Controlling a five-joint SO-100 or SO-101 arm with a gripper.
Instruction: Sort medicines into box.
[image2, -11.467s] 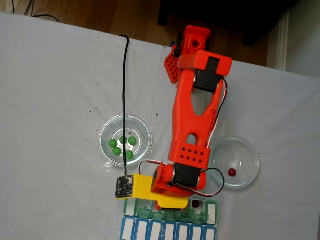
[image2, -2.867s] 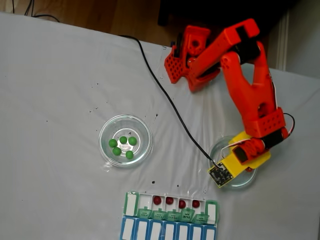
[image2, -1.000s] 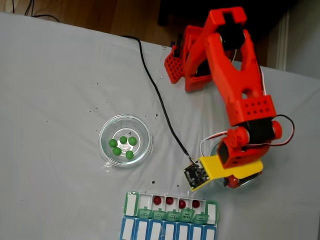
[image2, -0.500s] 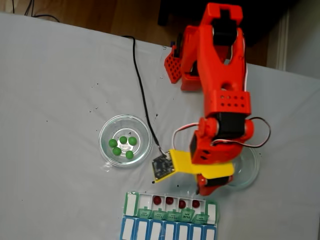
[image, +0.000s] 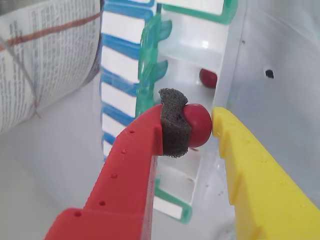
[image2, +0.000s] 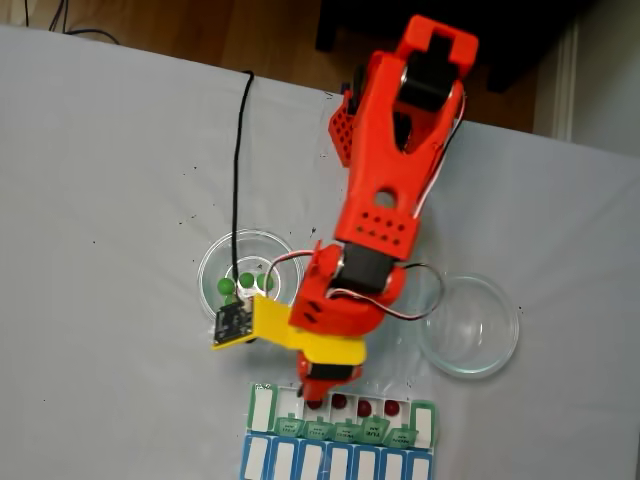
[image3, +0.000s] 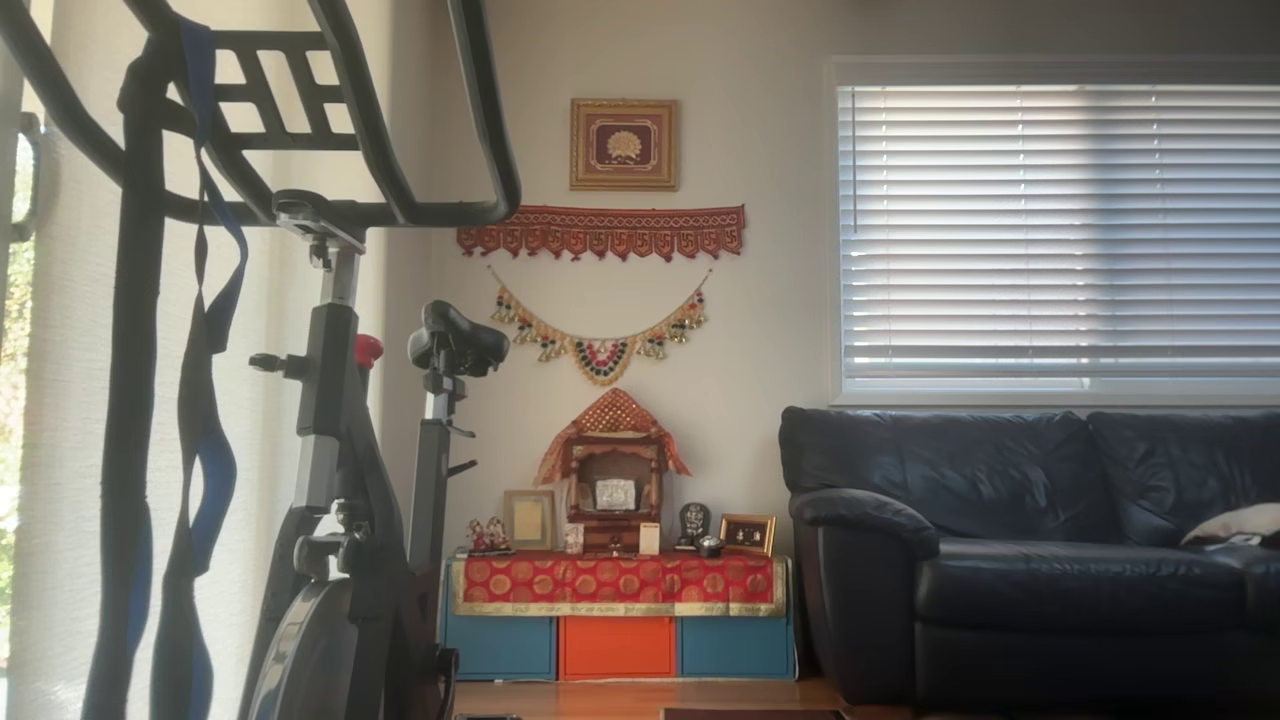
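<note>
Pincer (image: 200, 125) (foam-padded) around red ball (image: 197, 124) above box (image: 210, 55)

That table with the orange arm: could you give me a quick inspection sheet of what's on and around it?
Surface: white cloth-covered table with small dark specks.
Job's things: green-lidded pill organiser, lids open, four red balls showing in its compartments; green balls in the left glass dish; right glass dish looks empty.
Clutter: blue-and-white organiser row; printed paper in the wrist view.
Gripper: gripper shut on a red ball above the organiser.
Cables: black cable to the wrist camera board; thin wires on the arm.
Surroundings: wooden floor; exercise bike, sofa.
</note>
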